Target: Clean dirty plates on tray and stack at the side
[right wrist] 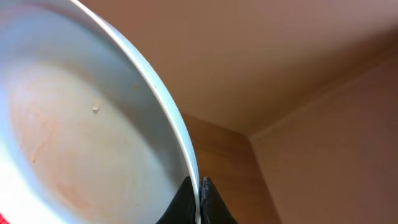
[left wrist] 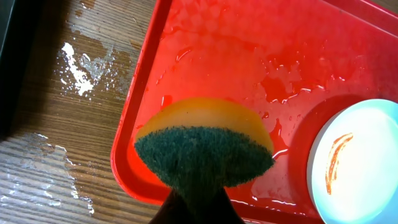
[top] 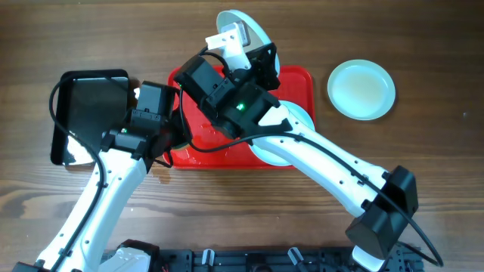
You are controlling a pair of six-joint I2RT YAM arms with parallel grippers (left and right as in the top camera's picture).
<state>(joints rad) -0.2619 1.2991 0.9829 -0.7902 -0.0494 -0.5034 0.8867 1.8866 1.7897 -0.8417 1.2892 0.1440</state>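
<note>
The right gripper (right wrist: pixel 199 194) is pinched tight on the rim of the held plate (right wrist: pixel 81 137), which stands on its edge up in the air. The left gripper (left wrist: pixel 196 208) squeezes a sponge (left wrist: pixel 202 155), green side out, over the red tray (left wrist: pixel 217 50). I think the held plate is ahead and to the right of the sponge. A smeared plate (left wrist: pixel 357 165) lies on the tray, just right of the sponge. There are no words to read.
</note>
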